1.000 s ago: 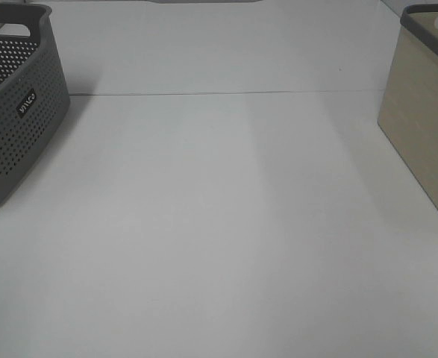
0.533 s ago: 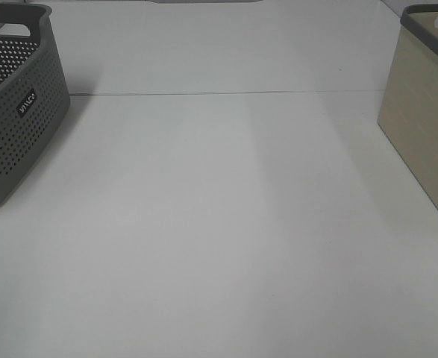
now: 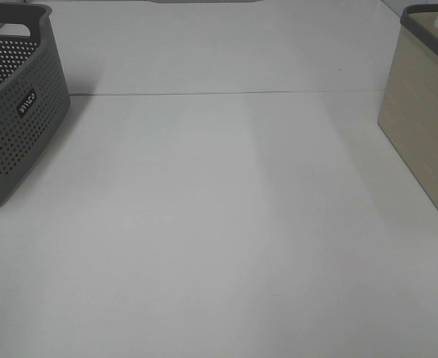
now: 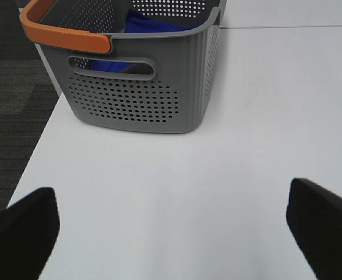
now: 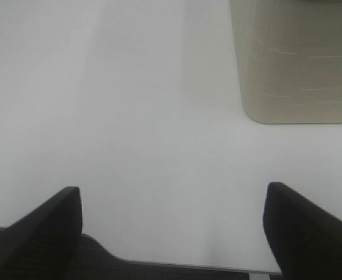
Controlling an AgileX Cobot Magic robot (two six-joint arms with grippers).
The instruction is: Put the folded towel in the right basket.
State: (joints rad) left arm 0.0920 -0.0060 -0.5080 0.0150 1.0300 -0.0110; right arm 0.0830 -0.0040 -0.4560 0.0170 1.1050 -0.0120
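A grey perforated basket (image 3: 13, 112) with an orange handle stands at the table's left edge. It also shows in the left wrist view (image 4: 136, 76), with blue cloth (image 4: 153, 23) inside it. The beige right basket (image 3: 424, 119) with a dark rim stands at the right edge and shows in the right wrist view (image 5: 296, 58). My left gripper (image 4: 171, 233) is open and empty above the table near the grey basket. My right gripper (image 5: 171, 230) is open and empty over the table's front edge, short of the beige basket. Neither gripper shows in the exterior high view.
The white table (image 3: 219, 224) has a seam line across its far part. Dark carpet (image 4: 7, 87) lies beyond the table's left edge, and floor shows past the front edge in the right wrist view (image 5: 159, 271).
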